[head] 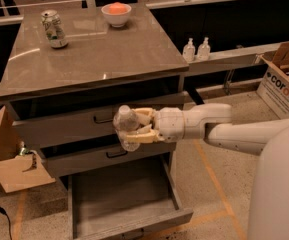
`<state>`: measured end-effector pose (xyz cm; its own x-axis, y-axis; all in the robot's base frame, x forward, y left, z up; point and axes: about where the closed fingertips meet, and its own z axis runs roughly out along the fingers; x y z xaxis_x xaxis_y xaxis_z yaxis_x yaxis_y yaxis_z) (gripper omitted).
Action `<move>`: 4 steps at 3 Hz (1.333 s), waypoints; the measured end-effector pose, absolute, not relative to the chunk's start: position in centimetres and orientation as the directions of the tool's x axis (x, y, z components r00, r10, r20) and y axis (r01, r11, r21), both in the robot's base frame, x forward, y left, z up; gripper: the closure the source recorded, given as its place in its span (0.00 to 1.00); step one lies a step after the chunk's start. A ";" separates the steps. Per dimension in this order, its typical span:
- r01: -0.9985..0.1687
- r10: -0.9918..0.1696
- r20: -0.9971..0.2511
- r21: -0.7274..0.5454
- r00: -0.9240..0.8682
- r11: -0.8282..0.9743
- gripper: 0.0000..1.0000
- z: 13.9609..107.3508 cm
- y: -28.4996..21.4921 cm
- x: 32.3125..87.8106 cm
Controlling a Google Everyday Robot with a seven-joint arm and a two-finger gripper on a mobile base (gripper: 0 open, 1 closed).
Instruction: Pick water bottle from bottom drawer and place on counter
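Clear ribbed plastic water bottle (124,120) is pinched in the cream two-finger gripper (132,129). Open grey bottom drawer (119,196) lies at its six o'clock, glossy grey-brown counter (94,54) at twelve.

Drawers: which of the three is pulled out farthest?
The bottom drawer, its grey interior exposed; the top drawer and middle drawer barely protrude. The gripper holds the water bottle before them.

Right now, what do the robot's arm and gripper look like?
The arm is smooth, rounded and white, with a bulky white body behind it. The gripper, in front of the upper drawers, has tan curved fingers. No cables or markings show.
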<state>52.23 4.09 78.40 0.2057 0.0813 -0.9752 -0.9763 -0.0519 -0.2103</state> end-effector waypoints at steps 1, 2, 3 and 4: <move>-0.980 0.111 -0.975 -0.196 0.191 -0.030 1.00 82.9 4.5 52.6; -0.981 0.119 -0.975 -0.194 0.189 -0.030 1.00 83.3 4.8 52.6; -0.980 0.138 -0.972 -0.195 0.189 -0.027 1.00 83.7 5.1 52.8; -0.981 0.194 -0.962 -0.193 0.191 0.007 1.00 86.5 4.2 54.9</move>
